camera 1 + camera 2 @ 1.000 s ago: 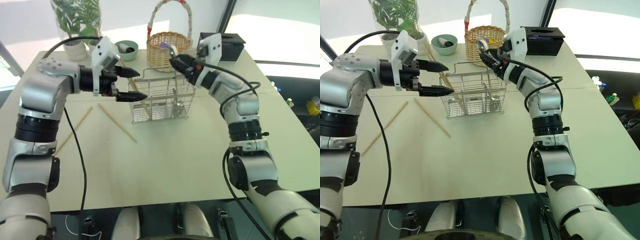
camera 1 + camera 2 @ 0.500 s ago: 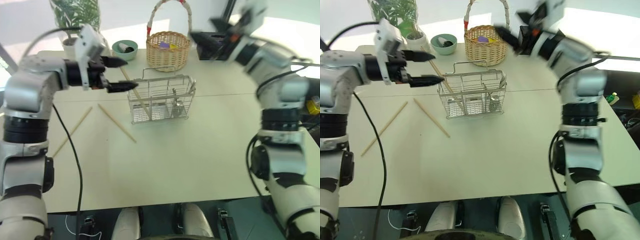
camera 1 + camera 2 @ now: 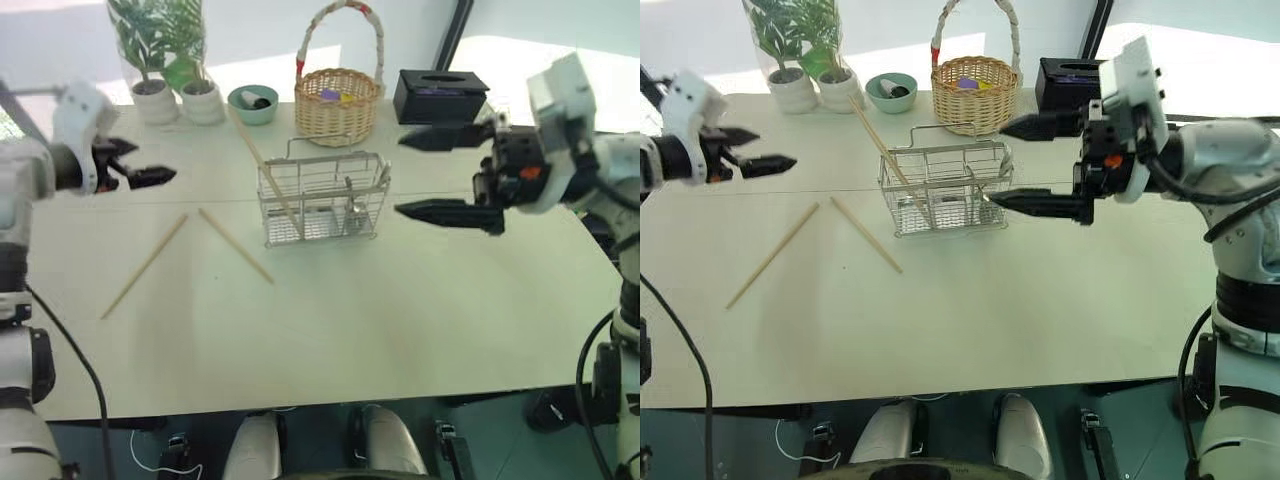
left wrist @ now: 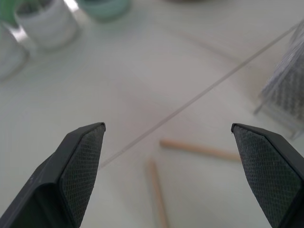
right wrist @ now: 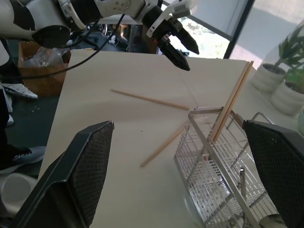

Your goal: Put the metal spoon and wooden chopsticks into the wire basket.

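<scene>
The wire basket (image 3: 320, 200) stands at the middle of the table. Two wooden chopsticks (image 3: 262, 165) lean in its left end, tips sticking out toward the back left. The metal spoon (image 3: 352, 206) stands inside its right end. Two more chopsticks (image 3: 145, 266) (image 3: 236, 246) lie flat on the table left of the basket, forming a V. My left gripper (image 3: 155, 163) hovers open and empty far to the left, above the table. My right gripper (image 3: 399, 175) is open and empty just right of the basket, pointing left at it.
Behind the wire basket sit a round wicker basket with a tall handle (image 3: 338, 95), a black box (image 3: 440, 95), a green bowl (image 3: 252, 100) and two potted plants (image 3: 160, 60). The tabletop (image 3: 380, 320) in front of the basket is bare.
My right gripper let go of the spoon above the basket and drew back to the right, fully open. My left gripper swung away from the basket's left end, far to the left.
</scene>
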Robot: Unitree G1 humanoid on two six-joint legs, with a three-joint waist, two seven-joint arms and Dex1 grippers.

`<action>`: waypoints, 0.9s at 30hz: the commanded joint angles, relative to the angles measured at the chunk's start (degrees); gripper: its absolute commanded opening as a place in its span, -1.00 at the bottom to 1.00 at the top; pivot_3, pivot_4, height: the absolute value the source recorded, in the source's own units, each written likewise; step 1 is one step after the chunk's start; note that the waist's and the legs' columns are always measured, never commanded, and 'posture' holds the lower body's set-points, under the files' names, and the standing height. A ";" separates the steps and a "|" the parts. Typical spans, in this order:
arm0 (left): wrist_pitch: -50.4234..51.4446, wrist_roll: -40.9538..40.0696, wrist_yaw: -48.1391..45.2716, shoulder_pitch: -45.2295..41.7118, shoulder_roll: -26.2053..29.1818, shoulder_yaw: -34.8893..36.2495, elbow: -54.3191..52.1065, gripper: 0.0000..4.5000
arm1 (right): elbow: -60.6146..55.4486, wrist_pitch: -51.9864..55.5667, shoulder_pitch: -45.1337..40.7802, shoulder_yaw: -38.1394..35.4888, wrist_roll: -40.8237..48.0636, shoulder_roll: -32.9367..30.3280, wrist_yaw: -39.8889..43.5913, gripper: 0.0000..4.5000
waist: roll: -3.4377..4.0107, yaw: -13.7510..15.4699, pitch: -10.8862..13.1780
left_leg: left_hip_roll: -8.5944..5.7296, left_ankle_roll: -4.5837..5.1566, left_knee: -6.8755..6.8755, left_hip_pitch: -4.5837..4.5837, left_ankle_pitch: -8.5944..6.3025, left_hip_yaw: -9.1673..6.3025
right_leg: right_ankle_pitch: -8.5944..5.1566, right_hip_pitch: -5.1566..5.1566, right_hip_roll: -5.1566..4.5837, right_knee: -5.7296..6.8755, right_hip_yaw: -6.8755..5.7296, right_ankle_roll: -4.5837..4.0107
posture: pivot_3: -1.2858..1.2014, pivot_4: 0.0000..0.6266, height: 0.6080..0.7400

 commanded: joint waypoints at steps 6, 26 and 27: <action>-12.58 11.43 -1.68 -8.58 -6.81 -8.51 25.10 1.00 | -5.10 0.35 4.93 -1.42 0.95 -0.66 -4.61 0.99 | -0.10 0.91 -0.02 | -0.02 0.01 0.03 -0.62 0.01 0.05 | 0.14 -0.53 0.02 0.10 -0.01 0.17 | 0.03 -0.52 0.65; -16.99 20.43 4.39 -11.07 -14.70 -8.80 43.50 -0.28 | -11.11 1.75 11.28 -4.61 5.46 -4.97 -8.39 1.00 | -0.28 0.92 -0.42 | -0.01 0.04 0.09 -0.34 -0.01 0.05 | 0.09 -0.37 -0.10 0.10 -0.02 0.10 | 0.03 -0.52 0.65; -16.79 20.40 4.32 -11.15 -14.65 -8.72 43.51 -0.50 | -11.09 1.68 11.33 -4.44 5.50 -5.16 -7.98 1.00 | -0.28 0.92 -0.42 | -0.01 0.04 0.08 -0.35 -0.01 0.05 | 0.11 -0.38 -0.10 0.10 -0.02 0.13 | 0.03 -0.52 0.65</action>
